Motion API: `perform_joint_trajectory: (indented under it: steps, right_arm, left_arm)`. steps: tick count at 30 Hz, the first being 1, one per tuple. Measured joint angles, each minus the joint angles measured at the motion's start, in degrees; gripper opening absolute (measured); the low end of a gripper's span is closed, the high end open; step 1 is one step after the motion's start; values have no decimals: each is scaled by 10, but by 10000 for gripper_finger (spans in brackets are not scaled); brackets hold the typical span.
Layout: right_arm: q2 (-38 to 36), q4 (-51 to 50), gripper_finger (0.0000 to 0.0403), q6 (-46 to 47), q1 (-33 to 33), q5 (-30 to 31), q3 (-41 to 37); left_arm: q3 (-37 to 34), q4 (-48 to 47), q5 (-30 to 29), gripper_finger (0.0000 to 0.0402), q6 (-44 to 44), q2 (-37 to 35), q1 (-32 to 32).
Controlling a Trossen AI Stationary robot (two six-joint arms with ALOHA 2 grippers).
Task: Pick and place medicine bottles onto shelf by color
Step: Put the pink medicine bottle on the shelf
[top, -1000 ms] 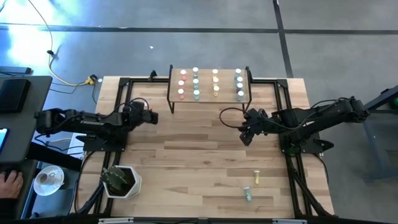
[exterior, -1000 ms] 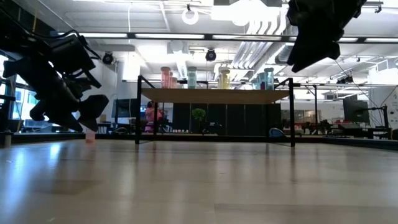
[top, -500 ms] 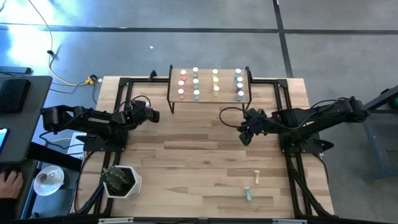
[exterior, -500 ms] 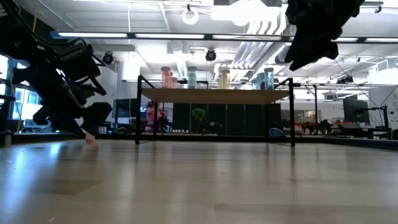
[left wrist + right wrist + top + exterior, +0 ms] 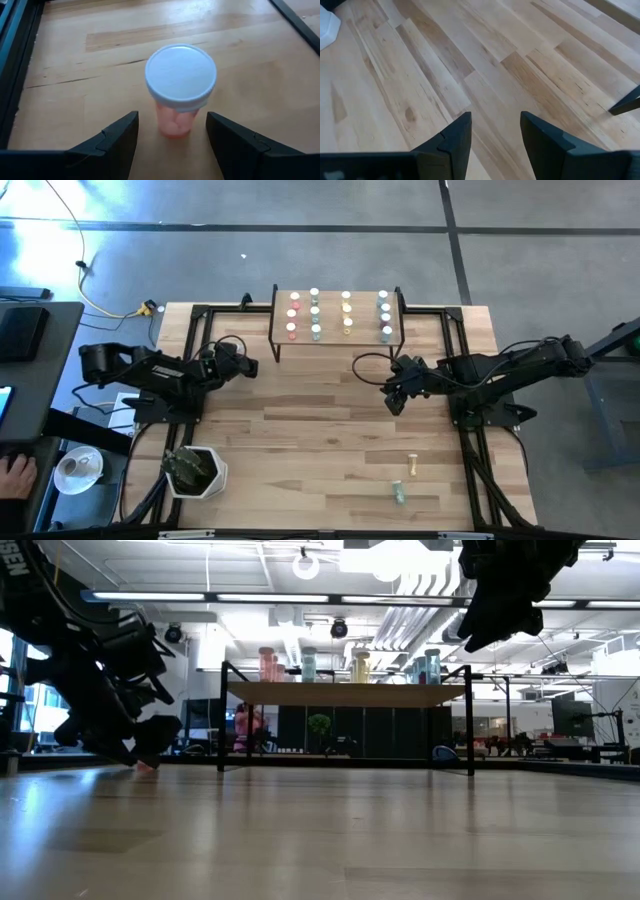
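A pink medicine bottle (image 5: 174, 117) with a white cap (image 5: 180, 74) stands upright on the tabletop at the far left. My left gripper (image 5: 171, 119) is low over the table (image 5: 244, 366), open, one finger on either side of the bottle's body with a gap on both sides. My right gripper (image 5: 394, 396) hangs open and empty above the table's middle right, high up in the low view (image 5: 492, 628). The shelf (image 5: 338, 332) stands at the far edge with several bottles in rows by colour. A yellow bottle (image 5: 411, 466) and a greenish one (image 5: 399, 493) are on the table at the near right.
A white pot with a green plant (image 5: 196, 470) stands at the near left corner. Black frame rails (image 5: 200, 320) run along the table's left and right sides. Bare planks (image 5: 320, 440) lie between the arms and toward the near edge.
My left gripper has sunk toward the table and come down around the pink bottle, tipping a little; its fingers stay open. The bottle stands where it was. My right gripper has kept still.
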Motion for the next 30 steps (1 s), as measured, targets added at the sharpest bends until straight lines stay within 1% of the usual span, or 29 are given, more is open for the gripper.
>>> perform_joint_trajectory:
  steps: [4, 13, 30]
  right_arm:
    - [0, 0, 161, 0, 0, 0, 0]
    - [0, 0, 161, 0, 0, 0, 0]
    - [0, 1, 161, 0, 0, 0, 0]
  left_arm:
    - [1, 5, -2, 216, 0, 11, 0]
    - [1, 12, -3, 166, 13, 14, 0]
    - [0, 12, -5, 99, 24, 14, 0]
